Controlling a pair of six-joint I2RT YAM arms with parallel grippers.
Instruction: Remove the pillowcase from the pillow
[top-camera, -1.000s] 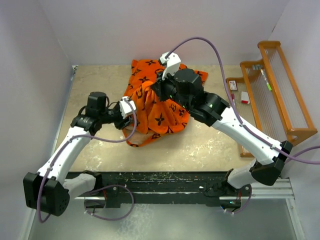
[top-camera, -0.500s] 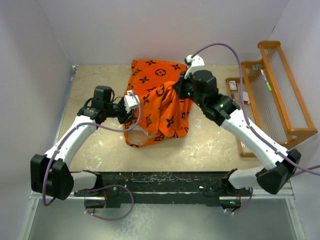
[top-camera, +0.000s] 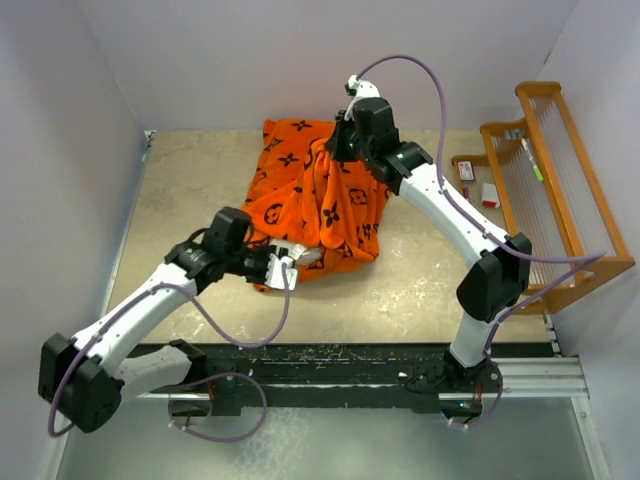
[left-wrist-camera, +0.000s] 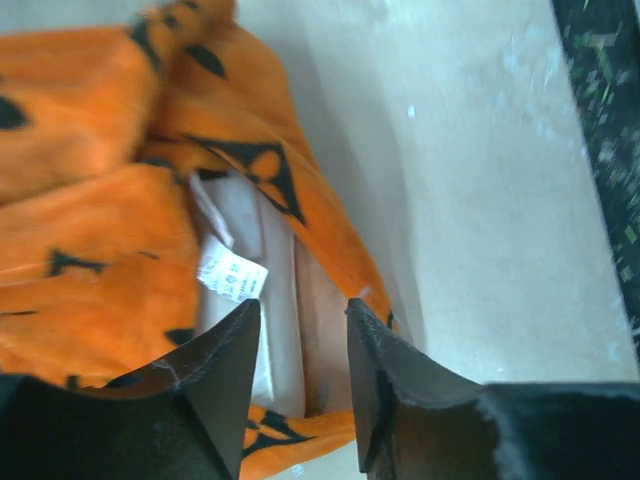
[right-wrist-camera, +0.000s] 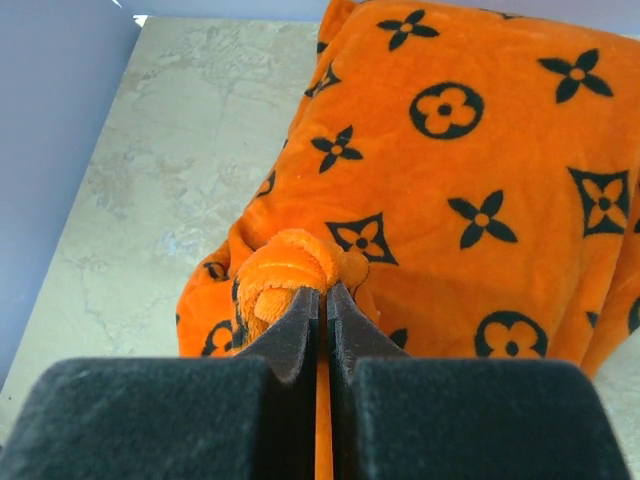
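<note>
The orange pillowcase (top-camera: 310, 205) with dark brown motifs lies bunched in the middle of the table. My right gripper (top-camera: 341, 152) is shut on a raised fold of the pillowcase at its far side; the right wrist view shows the fingers (right-wrist-camera: 300, 325) pinched together on orange fabric (right-wrist-camera: 480, 180). My left gripper (top-camera: 287, 268) is open at the near edge of the pillowcase. In the left wrist view its open jaws (left-wrist-camera: 303, 320) frame the case's opening, where the cream pillow (left-wrist-camera: 280, 265) and its white tag (left-wrist-camera: 232, 272) show inside the orange fabric (left-wrist-camera: 90, 230).
A wooden rack (top-camera: 560, 170) with a few small items stands along the right edge. White walls close the left, back and right. A black rail (top-camera: 350, 360) runs along the near edge by the arm bases.
My left gripper has moved from the case's left side round to its near edge. My right gripper, still holding fabric, first moved right, then back toward the wall.
</note>
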